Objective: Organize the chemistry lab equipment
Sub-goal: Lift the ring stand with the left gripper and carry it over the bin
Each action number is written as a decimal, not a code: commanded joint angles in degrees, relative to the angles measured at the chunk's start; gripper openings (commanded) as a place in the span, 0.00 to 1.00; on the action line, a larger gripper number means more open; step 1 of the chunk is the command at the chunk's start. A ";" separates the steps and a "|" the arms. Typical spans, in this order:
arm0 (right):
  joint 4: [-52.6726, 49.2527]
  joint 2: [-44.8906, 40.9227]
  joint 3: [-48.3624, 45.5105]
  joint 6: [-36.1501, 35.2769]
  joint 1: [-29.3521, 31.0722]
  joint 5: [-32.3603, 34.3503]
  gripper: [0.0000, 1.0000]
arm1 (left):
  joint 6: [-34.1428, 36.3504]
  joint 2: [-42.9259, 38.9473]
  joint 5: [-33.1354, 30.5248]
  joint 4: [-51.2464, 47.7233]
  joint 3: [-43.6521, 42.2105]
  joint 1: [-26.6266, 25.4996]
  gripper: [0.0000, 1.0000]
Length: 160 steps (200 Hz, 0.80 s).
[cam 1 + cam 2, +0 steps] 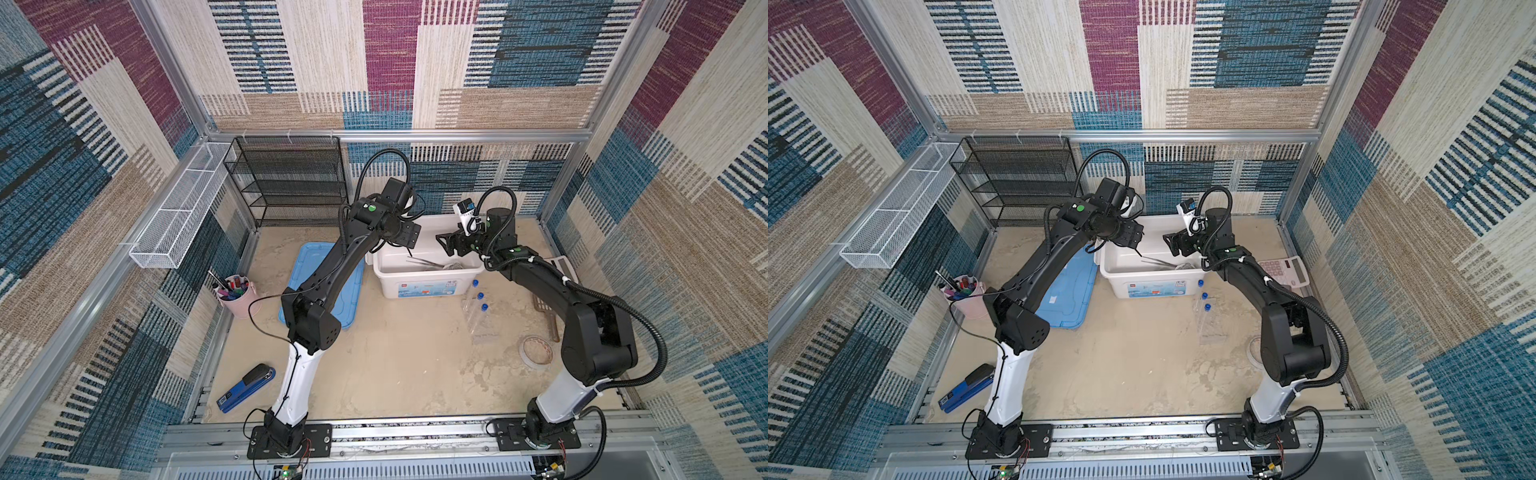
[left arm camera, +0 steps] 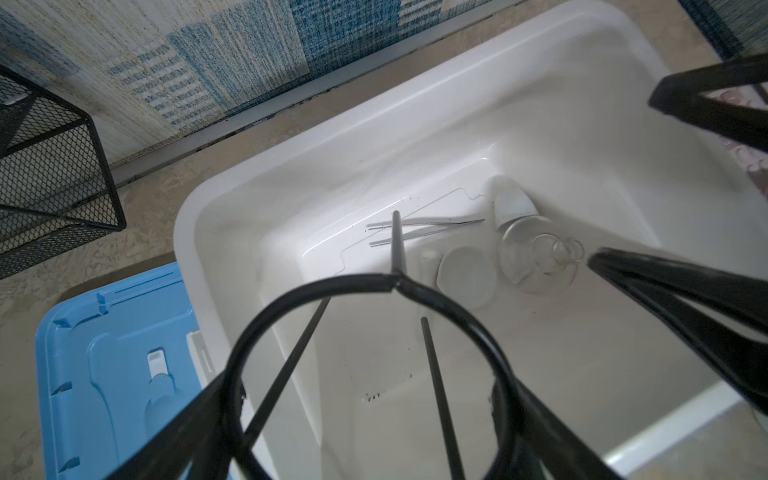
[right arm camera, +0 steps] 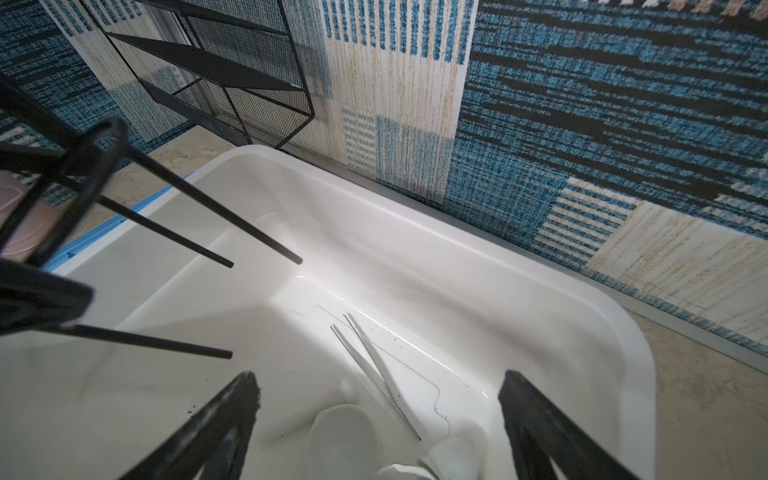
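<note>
Left end effector (image 2: pixel 365 380) clamped the tripod (image 2: pixel 399 283) by its ring above the bin (image 2: pixel 374 108), right end effector (image 3: pixel 380 378) hung spread, empty; releasing here risked legs striking the flask (image 2: pixel 536 266).

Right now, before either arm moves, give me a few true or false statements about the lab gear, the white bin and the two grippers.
1. The left gripper holds the black ring tripod above the white plastic bin. True.
2. The thin metal tweezers lie on the table outside the bin. False: they lie on the bin's floor.
3. The right gripper is open and holds nothing. True.
4. The clear blue-capped test tubes are inside the bin. False: they are on the table beside it.
</note>
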 commanded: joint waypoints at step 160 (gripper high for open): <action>1.74 1.60 0.20 1.93 -0.19 0.01 0.93 | 9.49 9.35 1.04 -5.73 4.43 1.00 0.62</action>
